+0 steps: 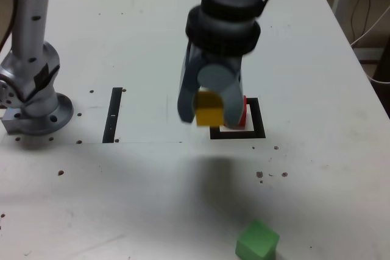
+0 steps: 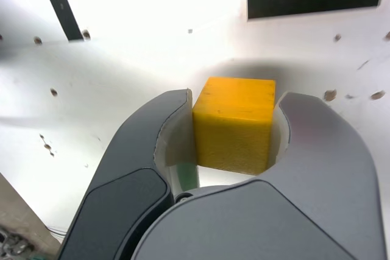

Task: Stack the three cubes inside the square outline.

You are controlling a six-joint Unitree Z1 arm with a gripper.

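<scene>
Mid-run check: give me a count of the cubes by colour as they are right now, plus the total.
Yellow cube: 1, held in the pincer
Red cube: 1, inside the square outline
Green cube: 1, loose on the table
Total: 3 cubes

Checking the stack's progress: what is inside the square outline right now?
Only the red cube sits inside the square outline, partly hidden behind the gripper, which holds the yellow cube in the air. Nothing shows on top of the red one; its base is partly in view.
</scene>
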